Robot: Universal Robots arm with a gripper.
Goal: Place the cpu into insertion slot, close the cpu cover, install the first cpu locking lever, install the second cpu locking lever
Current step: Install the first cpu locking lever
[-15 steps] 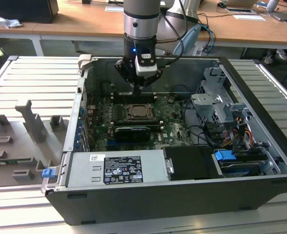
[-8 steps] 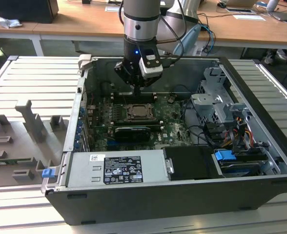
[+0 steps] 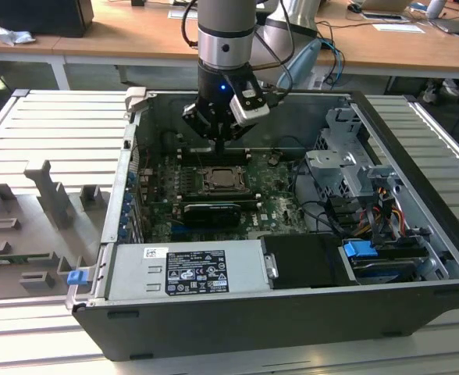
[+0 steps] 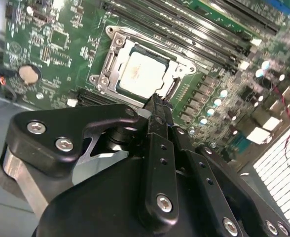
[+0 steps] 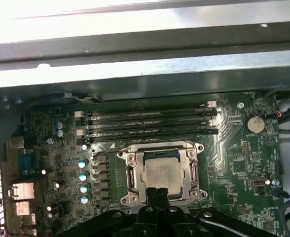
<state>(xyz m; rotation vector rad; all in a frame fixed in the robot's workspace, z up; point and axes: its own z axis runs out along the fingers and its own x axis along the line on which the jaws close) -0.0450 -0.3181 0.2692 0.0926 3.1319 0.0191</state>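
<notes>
Ribbed metal desk (image 3: 34,332) up front holds the open PC case (image 3: 292,320), cpu (image 5: 161,173) sitting in the insertion slot (image 5: 160,154) with the cpu cover (image 5: 194,173) flat around it, end effector (image 5: 158,191) pinched narrow and empty just over its edge, wooden desks (image 3: 136,39) way behind.

The black gripper (image 4: 156,98), fingers pressed together, hangs at the edge of the dull silver metal cpu cover (image 4: 105,69) framing the pale beige-silver square cpu (image 4: 144,74) on the green motherboard (image 4: 51,44).
</notes>
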